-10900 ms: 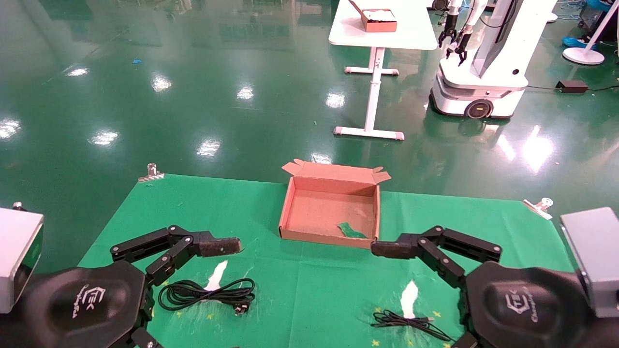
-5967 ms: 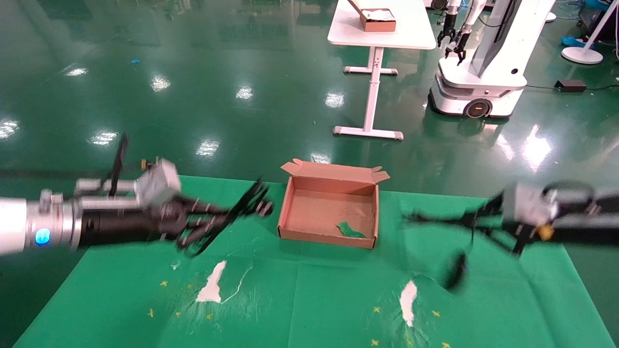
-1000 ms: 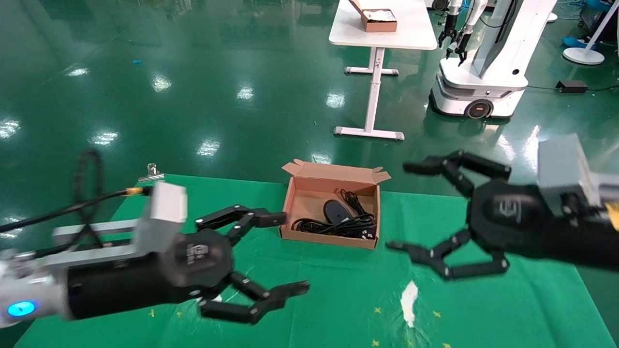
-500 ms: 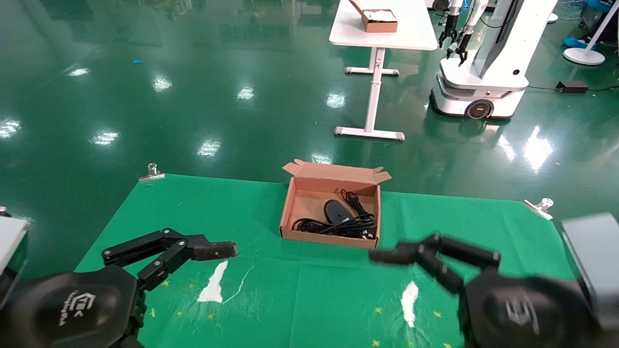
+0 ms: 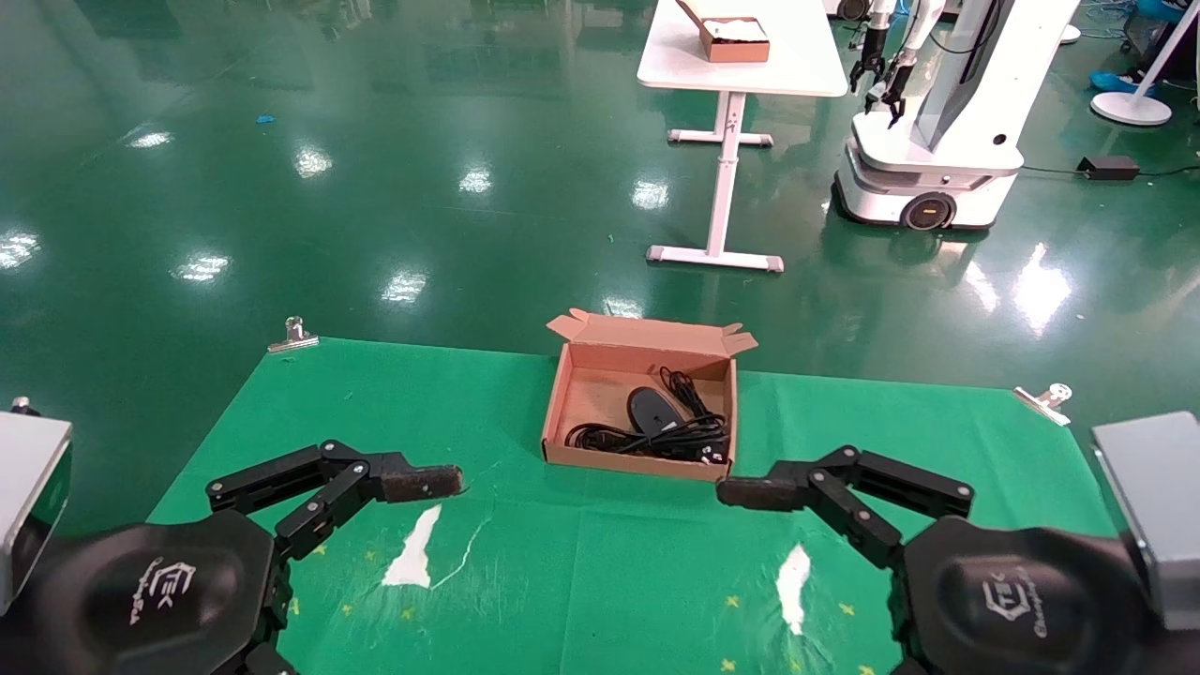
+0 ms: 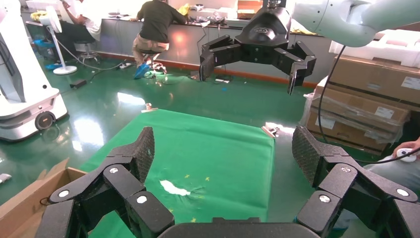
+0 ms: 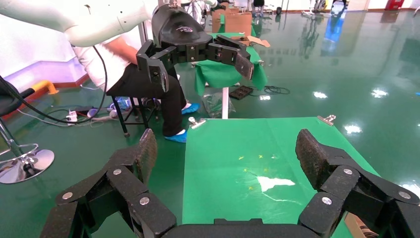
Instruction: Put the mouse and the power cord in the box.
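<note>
The brown cardboard box [image 5: 634, 463] stands open at the middle of the green cloth. Inside it the black oval mouse [image 5: 652, 409] lies with its thin cable behind it. The thick looped power cord [image 5: 656, 439] lies along the front wall, plug at the near right corner. My left gripper [image 6: 224, 148] hovers open and empty at the near left, one fingertip [image 5: 427, 481] left of the box. My right gripper [image 7: 227, 148] hovers open and empty at the near right, one fingertip [image 5: 750, 491] just in front of the box's right corner. Neither touches the box.
Two white tears [image 5: 412, 548] [image 5: 793, 574] mark the green cloth, which metal clips [image 5: 293, 335] [image 5: 1048, 397] hold at the far corners. Beyond it stand a white table [image 5: 797, 70] with a smaller brown box [image 5: 733, 39] and another robot [image 5: 937, 131]. A seated person [image 7: 129, 74] is elsewhere in the room.
The cord and mouse, once on the cloth near my grippers, now lie in the box. Over the last second both arms stayed almost still at the near edge, grippers open.
</note>
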